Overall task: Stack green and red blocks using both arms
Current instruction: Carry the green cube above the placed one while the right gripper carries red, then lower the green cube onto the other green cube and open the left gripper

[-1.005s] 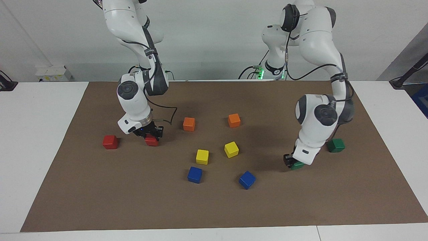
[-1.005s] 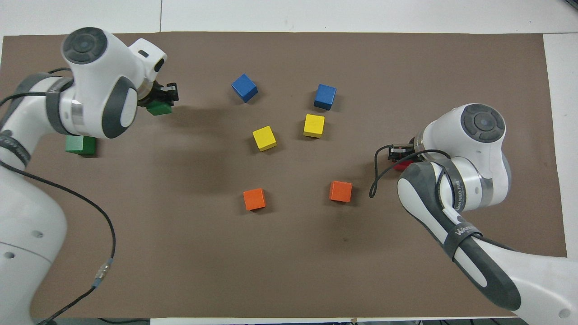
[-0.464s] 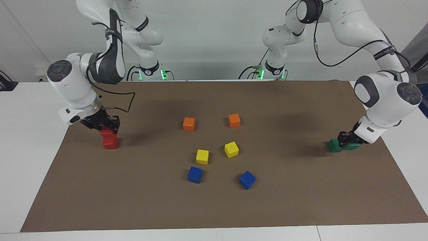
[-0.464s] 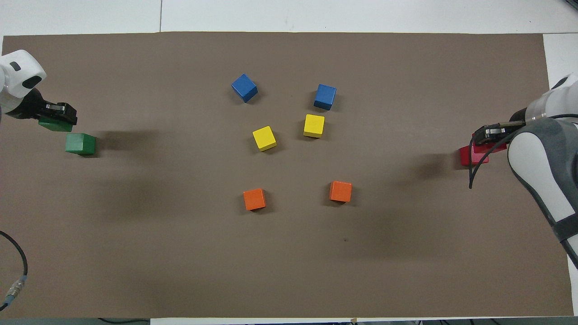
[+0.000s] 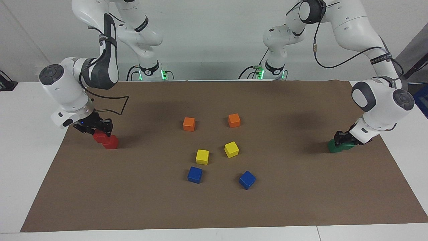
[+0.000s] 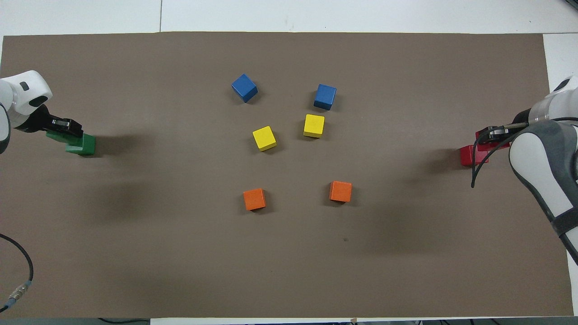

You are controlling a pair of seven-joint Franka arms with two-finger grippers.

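On the brown mat, each arm's jaws grip one block.

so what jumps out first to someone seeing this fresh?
Both arms are out at the table's ends, each holding a block above its twin. The right gripper is shut on a red block above the other red block; the left gripper is shut on a green block above the other green block. Orange, yellow and blue pairs sit untouched mid-mat.

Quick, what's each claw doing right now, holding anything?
Left gripper: shut on a green block, above the other green block.
Right gripper: shut on a red block.
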